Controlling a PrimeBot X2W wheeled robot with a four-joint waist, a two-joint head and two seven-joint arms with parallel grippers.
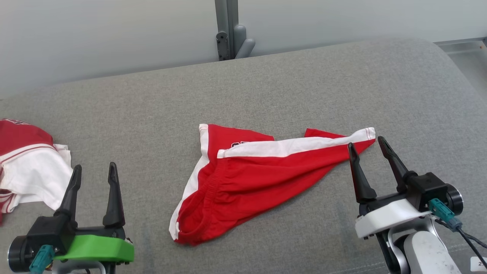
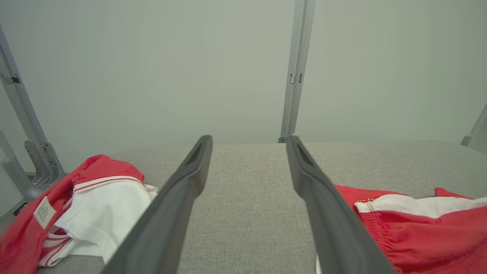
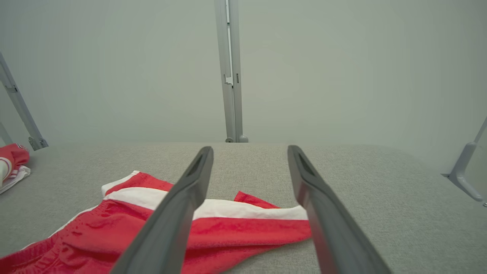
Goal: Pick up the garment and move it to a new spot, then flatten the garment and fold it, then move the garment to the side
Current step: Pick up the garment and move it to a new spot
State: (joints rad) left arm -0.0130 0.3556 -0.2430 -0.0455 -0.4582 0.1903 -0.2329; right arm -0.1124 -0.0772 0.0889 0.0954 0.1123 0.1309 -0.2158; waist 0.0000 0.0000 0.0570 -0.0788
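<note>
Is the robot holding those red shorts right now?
No: the red shorts lie crumpled on the grey cushion, and the left gripper and right gripper both stand open, gripping nothing.

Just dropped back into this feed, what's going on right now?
Nothing is held yet. The red shorts lie crumpled and unfolded in the middle of the grey cushion. The right end effector is open at their right tip, seemingly lined up for a grasp. The left end effector is open and empty, next to a second red-and-white garment at the left edge.
</note>
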